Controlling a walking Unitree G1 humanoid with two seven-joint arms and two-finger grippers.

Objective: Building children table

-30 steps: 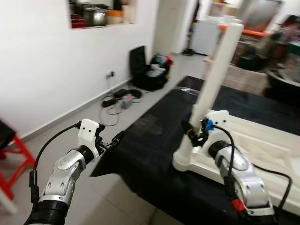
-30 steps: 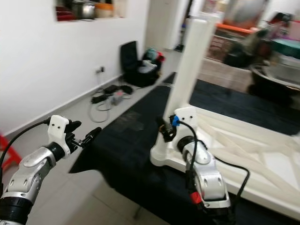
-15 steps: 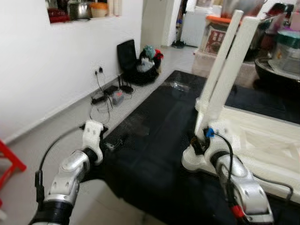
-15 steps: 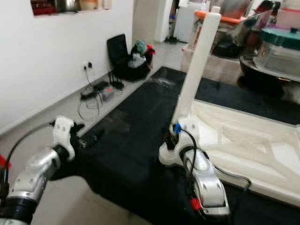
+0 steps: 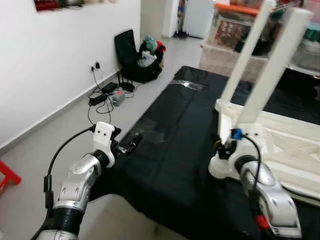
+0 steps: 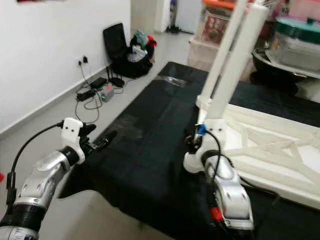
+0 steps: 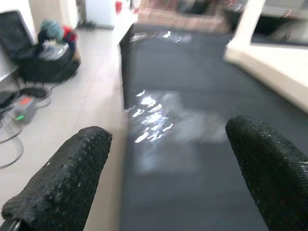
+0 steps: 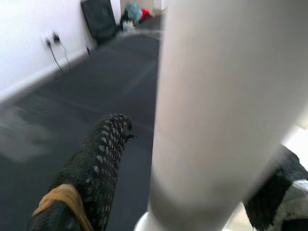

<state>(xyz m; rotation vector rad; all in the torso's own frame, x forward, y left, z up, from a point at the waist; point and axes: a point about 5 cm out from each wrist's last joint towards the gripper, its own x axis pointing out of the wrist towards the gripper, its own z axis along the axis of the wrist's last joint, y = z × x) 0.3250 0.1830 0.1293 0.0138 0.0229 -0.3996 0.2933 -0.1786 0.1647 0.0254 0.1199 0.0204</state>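
Observation:
A white children's table (image 5: 295, 145) lies upside down on a black mat (image 5: 170, 145). Two white legs stand up from its two left corners, the nearer leg (image 5: 272, 75) and one behind it (image 5: 245, 60). My right gripper (image 5: 223, 148) is at the foot of the nearer leg. In the right wrist view that leg (image 8: 221, 110) stands between the two fingers (image 8: 96, 163), with a gap showing beside the leg. My left gripper (image 5: 131, 143) is open and holds nothing. It hovers over the mat's left edge, as the left wrist view (image 7: 168, 139) shows.
On the floor by the white wall lie a black bag with clothes (image 5: 137, 60) and cables with a power strip (image 5: 107, 92). A red stool (image 5: 7, 176) stands at the lower left. Boxes and containers (image 5: 230, 50) are stacked behind the mat.
The camera has shifted, so the second leg now shows beside the first. My right gripper has stayed at the foot of the leg. My left gripper still reaches over the mat's edge.

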